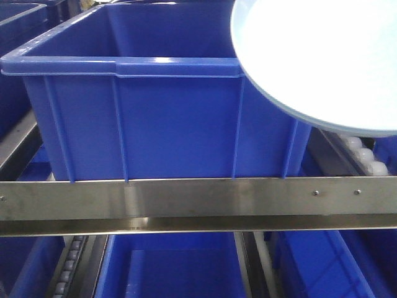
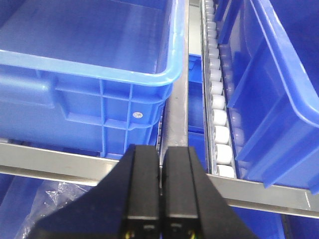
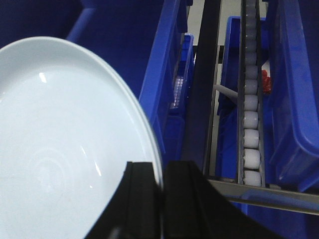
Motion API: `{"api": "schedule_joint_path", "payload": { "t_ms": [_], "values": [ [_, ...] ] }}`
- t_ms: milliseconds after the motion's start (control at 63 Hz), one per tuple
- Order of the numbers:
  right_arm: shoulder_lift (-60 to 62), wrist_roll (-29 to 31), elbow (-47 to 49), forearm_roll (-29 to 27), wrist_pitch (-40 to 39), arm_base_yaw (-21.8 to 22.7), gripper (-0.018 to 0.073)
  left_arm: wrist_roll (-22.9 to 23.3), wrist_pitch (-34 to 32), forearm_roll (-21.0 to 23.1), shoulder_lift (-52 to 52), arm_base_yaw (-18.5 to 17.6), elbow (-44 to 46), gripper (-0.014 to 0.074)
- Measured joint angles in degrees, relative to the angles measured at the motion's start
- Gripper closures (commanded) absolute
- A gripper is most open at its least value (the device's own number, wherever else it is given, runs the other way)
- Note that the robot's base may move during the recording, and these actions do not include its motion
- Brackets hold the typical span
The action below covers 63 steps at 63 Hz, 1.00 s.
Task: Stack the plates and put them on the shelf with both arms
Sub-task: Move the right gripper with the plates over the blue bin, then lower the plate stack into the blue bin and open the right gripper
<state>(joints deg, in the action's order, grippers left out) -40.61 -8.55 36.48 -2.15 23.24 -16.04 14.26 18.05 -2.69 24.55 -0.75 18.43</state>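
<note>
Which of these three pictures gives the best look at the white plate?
The right wrist view: the plate fills its left half, with the right gripper clamped on its rim. The front-facing view catches only part of it in the top right corner, above a blue crate. The left wrist view shows none.

The plate [image 1: 322, 56] hangs above the crate [image 1: 161, 118], which sits behind the shelf's front rail [image 1: 198, 202]
</note>
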Motion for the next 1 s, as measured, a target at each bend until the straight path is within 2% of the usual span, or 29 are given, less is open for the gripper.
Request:
{"api": "schedule_joint_path", "payload": {
  "t_ms": [222,603,666,730,793,857,904,999],
  "values": [
    [-12.3,0.0,9.3,0.0,-3.9,-0.1,0.0511,0.0,0.0,0.0,0.0,0.0,0.0,0.0506],
    [-38.4,0.0,32.0,-0.2,-9.4,-4.2,0.0490,0.0,0.0,0.0,0.0,0.0,0.0,0.0506],
    [-41.7,0.0,34.9,-0.2,-9.5,-4.4,0.0426,0.0,0.0,0.0,0.0,0.0,0.0,0.0506],
    [-45.1,0.0,37.9,-0.2,-9.5,-4.4,0.0312,0.0,0.0,0.0,0.0,0.0,0.0,0.0506],
    [-48.0,0.0,40.6,-0.5,-9.5,-4.4,0.0134,0.0,0.0,0.0,0.0,0.0,0.0,0.0506],
    [-50.3,0.0,42.9,-0.6,-9.7,-4.4,0.0002,0.0,0.0,0.0,0.0,0.0,0.0,0.0506],
    [-52.0,0.0,44.5,-0.6,-9.7,-4.4,-0.0036,0.0,0.0,0.0,0.0,0.0,0.0,0.0506],
    [-52.9,0.0,45.3,-0.7,-9.0,-4.4,-0.0031,0.0,0.0,0.0,0.0,0.0,0.0,0.0506]
  ]
}}
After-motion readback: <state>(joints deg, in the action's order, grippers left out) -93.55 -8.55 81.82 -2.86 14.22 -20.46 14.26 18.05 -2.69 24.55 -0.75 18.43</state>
